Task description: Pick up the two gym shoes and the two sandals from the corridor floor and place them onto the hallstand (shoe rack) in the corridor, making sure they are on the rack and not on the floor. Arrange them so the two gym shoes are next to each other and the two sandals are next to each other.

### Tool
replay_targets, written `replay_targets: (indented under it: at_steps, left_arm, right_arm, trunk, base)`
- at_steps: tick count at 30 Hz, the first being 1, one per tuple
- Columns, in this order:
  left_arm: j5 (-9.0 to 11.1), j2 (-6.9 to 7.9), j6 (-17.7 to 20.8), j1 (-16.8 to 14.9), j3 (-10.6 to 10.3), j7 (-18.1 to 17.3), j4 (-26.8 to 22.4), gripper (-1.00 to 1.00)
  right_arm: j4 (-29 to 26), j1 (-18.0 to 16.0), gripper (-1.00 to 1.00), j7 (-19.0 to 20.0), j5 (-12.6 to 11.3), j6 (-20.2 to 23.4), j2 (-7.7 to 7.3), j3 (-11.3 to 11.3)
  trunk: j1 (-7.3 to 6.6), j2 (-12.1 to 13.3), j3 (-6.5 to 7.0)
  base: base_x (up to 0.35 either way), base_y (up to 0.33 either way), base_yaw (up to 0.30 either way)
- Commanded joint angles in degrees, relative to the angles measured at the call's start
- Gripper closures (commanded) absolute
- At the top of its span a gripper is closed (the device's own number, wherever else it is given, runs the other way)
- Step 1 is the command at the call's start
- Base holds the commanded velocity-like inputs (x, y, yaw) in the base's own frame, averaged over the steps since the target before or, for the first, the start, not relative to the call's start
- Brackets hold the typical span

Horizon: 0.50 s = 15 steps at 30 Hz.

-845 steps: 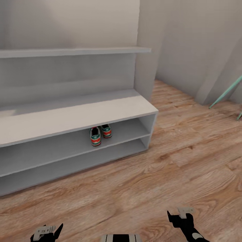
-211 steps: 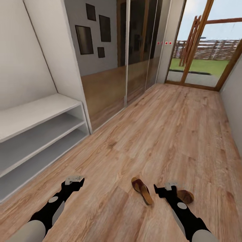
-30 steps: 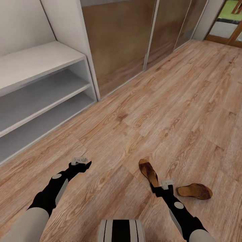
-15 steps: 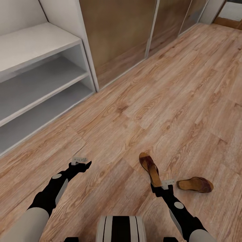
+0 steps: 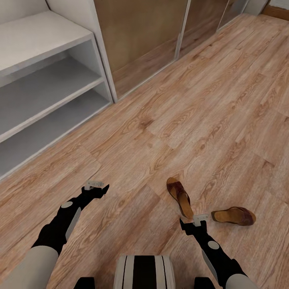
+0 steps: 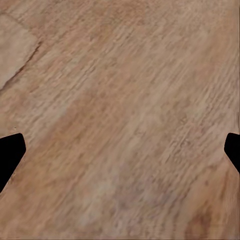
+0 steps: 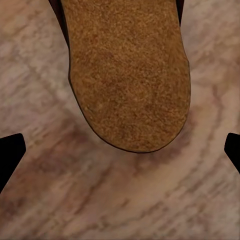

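Sandals lie flat on the corridor floor [image 5: 208, 100], low in the head view at about 5 o'clock. One sandal [image 5: 180, 196] points its toe toward 11 o'clock. The other sandal [image 5: 234, 215] lies on its right, at 3 o'clock from the first one's heel. The two are near each other but apart.

The right gripper [image 5: 194, 222] hangs just over the heel end of the first sandal. In the right wrist view its two black fingertips [image 7: 10, 155] sit far apart at the edges, so the fingers are spread wide and hold nothing. The tan heel of that sandal [image 7: 129, 75] shows between them, lying on the wood.

The left gripper [image 5: 96, 188] is at about 7 o'clock, over bare floor [image 6: 120, 120], well apart from the sandals. Its black fingertips [image 6: 9, 157] are spread wide too, with nothing in them.

A white-grey rack [image 5: 44, 36] with two open shelves stands at 10 o'clock. Brown sliding doors [image 5: 136, 36] stand beside it at 12 o'clock.
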Motion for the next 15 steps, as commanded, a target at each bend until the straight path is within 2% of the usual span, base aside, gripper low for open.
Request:
replay_targets:
  at_steps: [1,4,15]
  left_arm:
    - [0.3,-0.04,0.6,0.0,0.2,-0.3,-0.8,-1.0]
    - [0.4,-0.09,1.2,0.0,0.2,-0.3,-3.2,-1.0]
    - [0.7,-0.05,4.1,0.0,0.2,-0.3,-6.6,-1.0]
  right_arm:
    - [0.0,0.0,-1.0,0.4,0.5,-0.2,0.05,-0.4]
    - [0.0,0.0,-1.0,0.4,0.5,-0.2,0.05,-0.4]
    - [0.0,0.0,-1.0,0.4,0.5,-0.2,0.05,-0.5]
  trunk:
    - [-0.01,0.0,-0.04]
    - [-0.01,0.0,-0.05]
    - [-0.01,0.0,-0.05]
  base:
    - [0.0,0.0,0.0]
    - [0.0,0.0,0.0]
    - [0.0,0.0,0.0]
